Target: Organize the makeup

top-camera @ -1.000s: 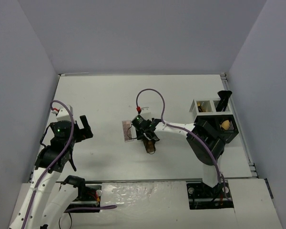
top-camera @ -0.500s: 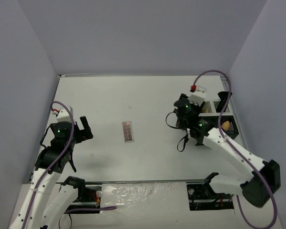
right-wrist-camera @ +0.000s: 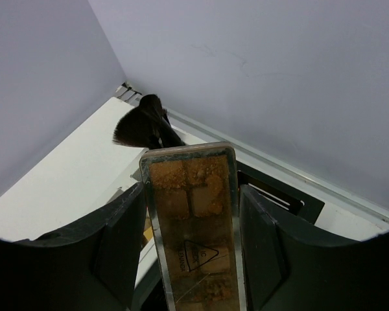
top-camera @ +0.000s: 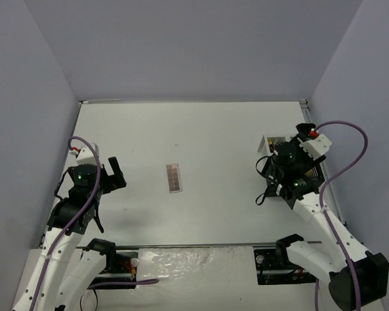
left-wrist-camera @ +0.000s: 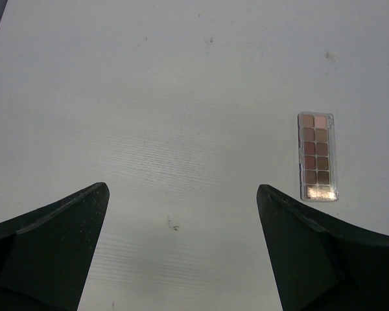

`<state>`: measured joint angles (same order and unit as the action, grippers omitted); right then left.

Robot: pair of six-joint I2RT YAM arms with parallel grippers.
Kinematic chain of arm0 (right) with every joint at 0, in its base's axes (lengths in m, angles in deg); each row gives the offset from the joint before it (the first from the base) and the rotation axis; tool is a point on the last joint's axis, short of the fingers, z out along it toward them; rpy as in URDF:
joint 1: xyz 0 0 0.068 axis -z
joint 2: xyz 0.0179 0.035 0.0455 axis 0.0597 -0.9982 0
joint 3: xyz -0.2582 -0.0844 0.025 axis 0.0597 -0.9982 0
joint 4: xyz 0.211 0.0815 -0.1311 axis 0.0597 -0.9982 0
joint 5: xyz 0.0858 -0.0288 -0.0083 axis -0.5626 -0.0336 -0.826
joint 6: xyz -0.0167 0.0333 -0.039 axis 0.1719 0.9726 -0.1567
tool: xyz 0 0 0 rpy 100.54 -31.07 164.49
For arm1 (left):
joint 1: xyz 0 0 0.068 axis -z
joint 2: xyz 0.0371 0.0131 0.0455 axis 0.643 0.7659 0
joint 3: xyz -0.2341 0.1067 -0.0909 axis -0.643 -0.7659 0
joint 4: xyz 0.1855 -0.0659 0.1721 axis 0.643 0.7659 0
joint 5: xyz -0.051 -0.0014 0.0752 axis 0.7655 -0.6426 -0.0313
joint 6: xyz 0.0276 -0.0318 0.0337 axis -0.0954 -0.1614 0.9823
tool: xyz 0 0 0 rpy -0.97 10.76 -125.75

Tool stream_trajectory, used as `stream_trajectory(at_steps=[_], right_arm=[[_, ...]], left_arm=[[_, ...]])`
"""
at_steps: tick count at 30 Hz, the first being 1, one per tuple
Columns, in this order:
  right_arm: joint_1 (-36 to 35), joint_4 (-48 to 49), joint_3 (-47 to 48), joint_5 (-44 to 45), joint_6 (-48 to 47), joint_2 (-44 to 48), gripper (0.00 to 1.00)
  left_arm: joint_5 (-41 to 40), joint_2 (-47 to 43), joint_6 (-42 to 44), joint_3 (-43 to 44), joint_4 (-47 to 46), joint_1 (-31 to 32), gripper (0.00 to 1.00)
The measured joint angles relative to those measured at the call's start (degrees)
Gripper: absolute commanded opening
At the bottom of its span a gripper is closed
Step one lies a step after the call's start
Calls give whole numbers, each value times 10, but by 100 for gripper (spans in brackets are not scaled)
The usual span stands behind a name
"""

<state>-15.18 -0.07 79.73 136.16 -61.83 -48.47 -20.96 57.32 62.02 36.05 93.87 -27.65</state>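
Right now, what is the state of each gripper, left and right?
Left gripper: open, holding nothing.
Right gripper: closed on a brown eyeshadow palette.

One marking shows, in the right wrist view: a small triangle sign (right-wrist-camera: 193, 249) printed on the back of the eyeshadow palette (right-wrist-camera: 189, 188). The lettering (right-wrist-camera: 179, 258) running beside it is too small and blurred to read.

Overhead: black-and-white compartmented organizer rack (top-camera: 270, 143) mostly hidden behind right arm (top-camera: 314, 217); clear-cased brown eyeshadow palette (right-wrist-camera: 193, 220): fully in view.
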Motion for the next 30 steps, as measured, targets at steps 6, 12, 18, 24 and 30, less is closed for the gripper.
stream_trajectory(at_steps=[6,12,18,24,30], right_arm=[[20,106,-19,-2,-42,-51,5],[20,208,-75,-35,-81,-72,5],[21,298,-152,-94,-133,-68,9],[29,355,-188,-149,-175,-59,14],[33,382,-190,-161,-177,-62,32]], left_arm=[[0,0,0,0,0,0,97],[0,1,0,0,0,0,97],[0,1,0,0,0,0,97],[0,2,0,0,0,0,97],[0,2,0,0,0,0,97]])
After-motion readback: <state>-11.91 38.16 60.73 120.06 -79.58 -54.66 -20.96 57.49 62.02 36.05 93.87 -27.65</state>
